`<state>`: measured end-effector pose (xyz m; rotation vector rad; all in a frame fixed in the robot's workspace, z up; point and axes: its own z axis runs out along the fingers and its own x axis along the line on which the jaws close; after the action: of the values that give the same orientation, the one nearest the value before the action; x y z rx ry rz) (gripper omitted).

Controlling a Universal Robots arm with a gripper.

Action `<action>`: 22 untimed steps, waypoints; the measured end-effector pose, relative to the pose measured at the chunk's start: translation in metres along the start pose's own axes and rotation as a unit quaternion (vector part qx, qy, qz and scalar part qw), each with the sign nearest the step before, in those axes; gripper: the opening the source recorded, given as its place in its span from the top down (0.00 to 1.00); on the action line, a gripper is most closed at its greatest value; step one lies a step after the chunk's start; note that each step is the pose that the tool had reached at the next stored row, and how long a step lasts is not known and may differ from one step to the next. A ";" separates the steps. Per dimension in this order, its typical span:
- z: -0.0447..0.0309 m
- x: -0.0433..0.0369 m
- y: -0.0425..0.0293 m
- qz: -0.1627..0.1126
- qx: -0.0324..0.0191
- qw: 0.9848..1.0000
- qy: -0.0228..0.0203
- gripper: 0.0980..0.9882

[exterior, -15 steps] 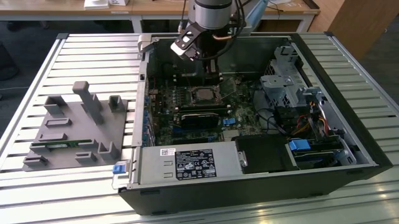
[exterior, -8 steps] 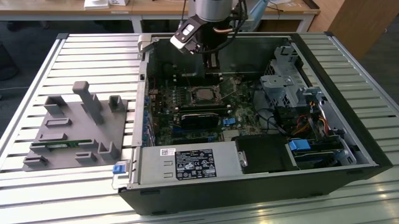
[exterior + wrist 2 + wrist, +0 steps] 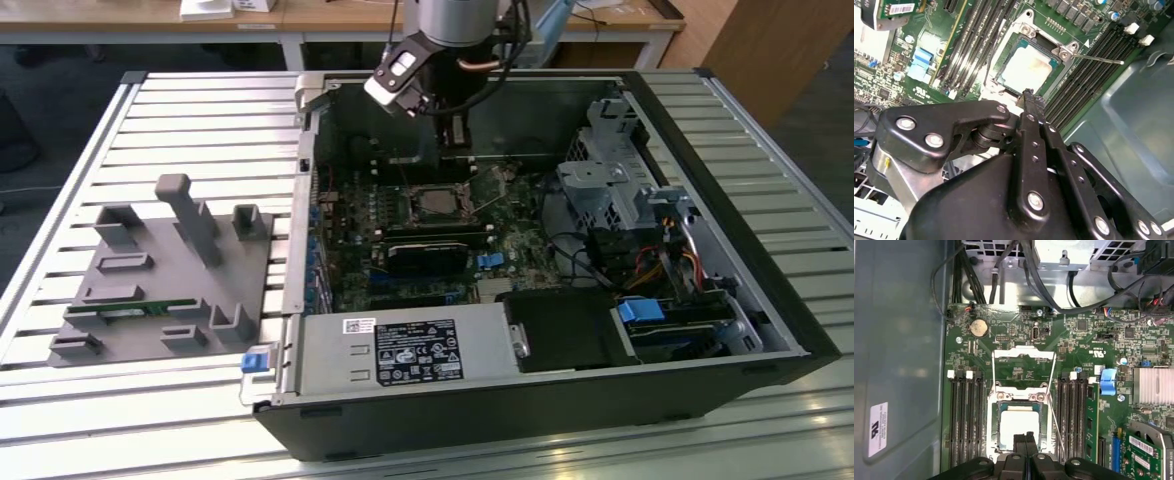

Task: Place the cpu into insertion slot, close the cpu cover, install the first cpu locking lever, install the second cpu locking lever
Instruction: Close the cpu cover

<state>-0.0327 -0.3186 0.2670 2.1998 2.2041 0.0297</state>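
Silvery cpu (image 3: pixel 434 203) seated in the insertion slot (image 3: pixel 1018 395), near the middle of the exterior view.
I read the gripper (image 3: pixel 1025 441) as pinched fully together and empty, probably to act as one pushing tip at the cpu's edge. The cpu cover (image 3: pixel 1024 354) seems raised open beyond the slot, a thin locking lever (image 3: pixel 1055 426) slants free beside it, and memory slots (image 3: pixel 965 420) crowd both flanks.

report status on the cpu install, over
Gripper shut, tips raised clear of the insertion slot. Cpu seated in it. Cpu cover open, swung back. Lever rod loose beside the slot.
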 end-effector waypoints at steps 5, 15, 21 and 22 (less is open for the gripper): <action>0.0000 -0.0048 0.0000 0.000 0.000 1.000 0.000 0.99; 0.0003 -0.0056 0.0089 0.000 0.000 1.000 0.000 0.99; -0.0030 -0.0056 0.0117 0.000 0.001 1.000 0.000 0.99; -0.0037 -0.0056 0.0121 0.000 0.001 1.000 0.000 0.99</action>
<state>-0.0207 -0.3241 0.2711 2.2005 2.2049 0.0282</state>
